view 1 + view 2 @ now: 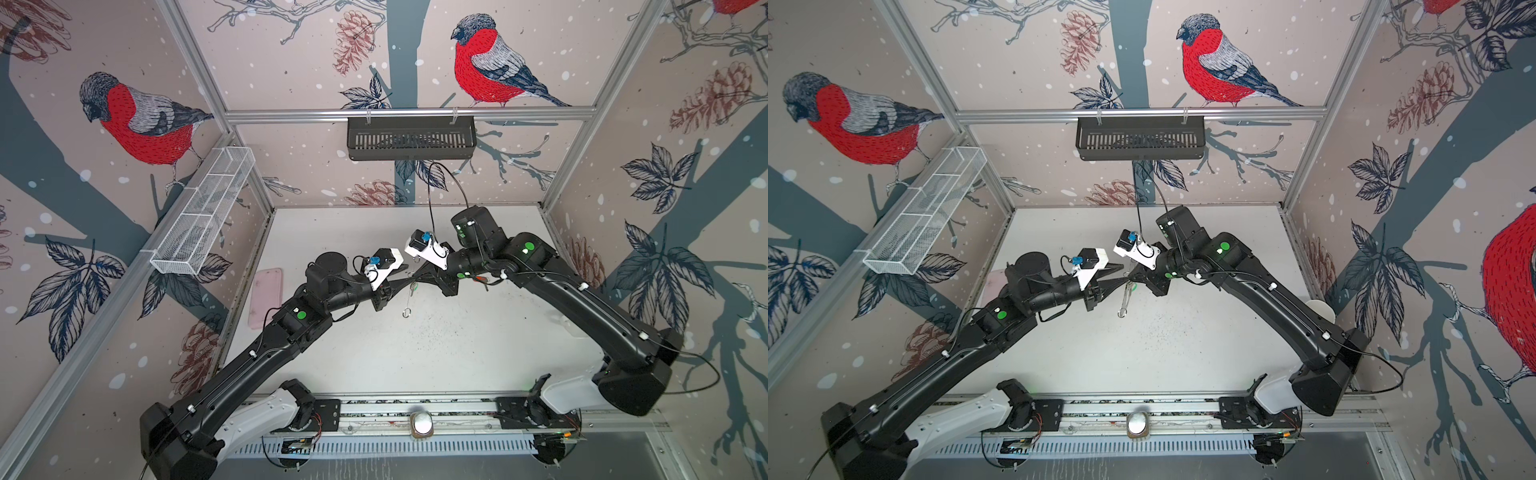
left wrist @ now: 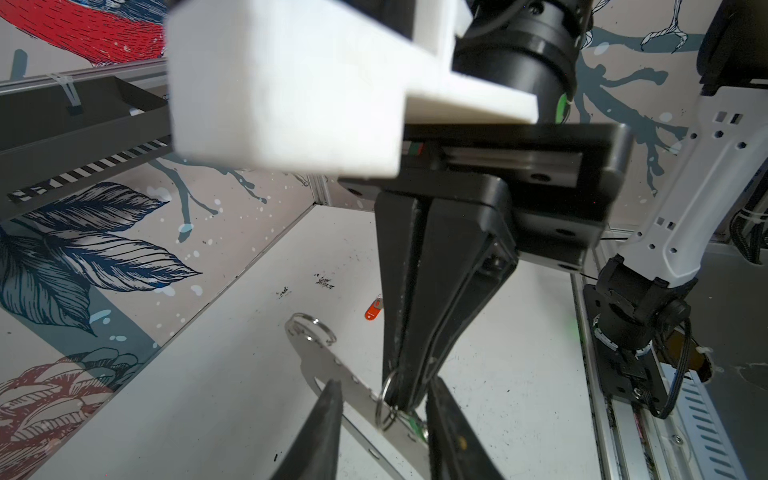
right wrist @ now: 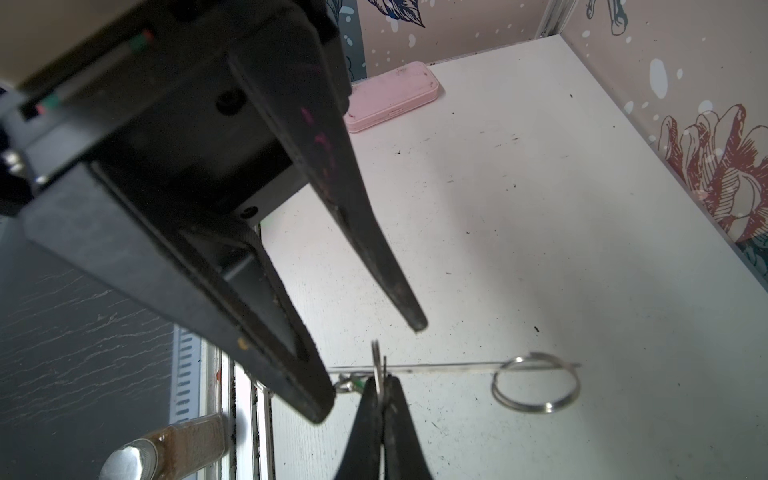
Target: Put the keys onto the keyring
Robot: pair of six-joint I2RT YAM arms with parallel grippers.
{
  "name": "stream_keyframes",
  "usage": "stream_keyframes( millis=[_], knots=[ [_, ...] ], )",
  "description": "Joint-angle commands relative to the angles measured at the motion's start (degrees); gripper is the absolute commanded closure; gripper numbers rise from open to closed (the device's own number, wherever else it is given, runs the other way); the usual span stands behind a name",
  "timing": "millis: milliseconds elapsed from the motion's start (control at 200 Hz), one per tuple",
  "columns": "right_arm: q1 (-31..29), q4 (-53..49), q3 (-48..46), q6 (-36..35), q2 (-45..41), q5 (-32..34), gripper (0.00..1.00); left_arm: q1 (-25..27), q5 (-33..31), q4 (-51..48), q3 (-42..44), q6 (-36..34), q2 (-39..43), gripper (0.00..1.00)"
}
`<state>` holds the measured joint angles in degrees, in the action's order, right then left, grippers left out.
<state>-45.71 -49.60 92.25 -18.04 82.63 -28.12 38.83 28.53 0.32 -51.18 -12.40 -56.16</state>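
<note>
Aloft, the right pincer (image 2: 400, 402) is clenched on a small ring of the keyring (image 2: 332, 370), holding its plate off the tabletop (image 2: 249, 395) — the left pincer (image 3: 371, 369) is released, its fingers straddling the plate. The green key tag (image 2: 415, 424) sits beside that ring; the red-orange key tag (image 2: 373, 309) lies on the tabletop.

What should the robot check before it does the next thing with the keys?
1. Right claw pinching the small ring: ok.
2. Left claw gripping the keyring: not ok, open around it.
3. Green-tag key threaded on that ring: cannot tell.
4. Red-tag key on the keyring: not ok, lying on the table.
5. Pink case clear of both claws: ok.
</note>
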Motion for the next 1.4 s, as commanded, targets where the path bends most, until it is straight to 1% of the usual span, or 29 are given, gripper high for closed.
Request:
stream_keyframes(
  millis=[0, 95, 170, 345, 520, 685, 861, 976, 1131, 1271, 1396],
  knots=[
    [-0.24, -0.2, 0.47, -0.88, 0.04, -0.43, 1.0, 0.19, 2.08, 0.05, -0.76, -1.13, -0.6, 0.64],
    [-0.41, -0.2, 0.39, -1.09, -0.1, -0.76, 1.0, 0.19, 3.0, -0.14, -1.14, -1.48, -1.26, 0.64],
    [-0.48, -0.06, 0.34, -1.25, -0.14, -0.95, 1.0, 0.19, 3.5, -0.42, -1.54, -1.77, -1.81, 0.67],
    [-0.49, 0.06, -0.1, -1.47, -0.57, -1.03, 1.0, 0.19, 4.15, -1.13, -2.0, -2.17, -2.57, 0.85],
    [-0.5, 0.5, -1.18, -1.47, -1.22, -1.06, 1.0, 0.16, 5.09, -0.93, -1.56, -2.36, -1.74, 0.91],
    [-0.41, 1.08, -2.06, -1.47, -2.03, -1.15, 1.0, 0.06, 6.03, -1.13, -1.11, -2.73, -0.99, 1.0],
    [-0.43, 2.63, -3.4, -1.3, -3.18, -1.85, 1.0, 0.02, 7.04, 0.47, -0.34, -2.22, -0.65, 1.0],
    [-0.42, 4.7, -5.06, -0.66, -4.29, -2.03, 1.0, -0.04, 5.81, 3.16, 0.52, -0.8, -0.61, 1.0],
    [-0.34, 10.39, -9.79, 0.79, -6.84, -2.7, 1.0, 0.03, 6.38, 12.9, 3.64, 4.25, -0.22, 1.0],
    [-0.3, 17.63, -15.43, 3.21, -10.25, -3.02, 0.97, 0.02, 6.88, 22.49, 7.18, 9.2, -0.08, 1.0],
    [-0.22, 22.68, -19.37, 4.21, -13.46, -4.57, 0.95, 0.07, 7.61, 28.33, 9.3, 12.47, -0.09, 1.0]
  ],
)
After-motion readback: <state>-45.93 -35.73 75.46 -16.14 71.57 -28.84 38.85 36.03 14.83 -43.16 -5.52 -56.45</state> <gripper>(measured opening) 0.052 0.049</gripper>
